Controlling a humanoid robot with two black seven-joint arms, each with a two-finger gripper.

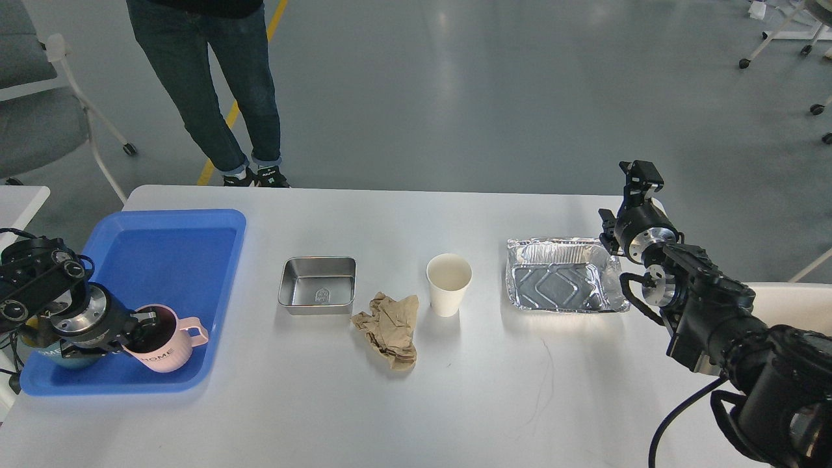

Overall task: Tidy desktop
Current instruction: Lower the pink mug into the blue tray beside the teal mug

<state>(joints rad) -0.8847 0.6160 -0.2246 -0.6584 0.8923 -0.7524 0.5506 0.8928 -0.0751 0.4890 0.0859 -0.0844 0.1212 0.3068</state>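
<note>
Desktop (494, 390), white with rounded corners, filling the lower view; faint dark scuff lines near the front centre. At near left, blue tray (224, 292) lying on it, holding a pink mug (170, 344) lettered "HOME", handle to the right. Left gripper (144, 323) at the mug's rim, one finger inside and one outside, clamped on the wall. Crumpled brown paper (389, 329) at centre, touching the front corner of a steel tin (318, 285). White paper cup (448, 283) upright just right of the paper. Foil tray (564, 274) farther right. Right gripper (639, 175) raised over the far right corner; finger spacing cannot be told. Beyond the table, a person's legs (214, 91) on grey floor.
</note>
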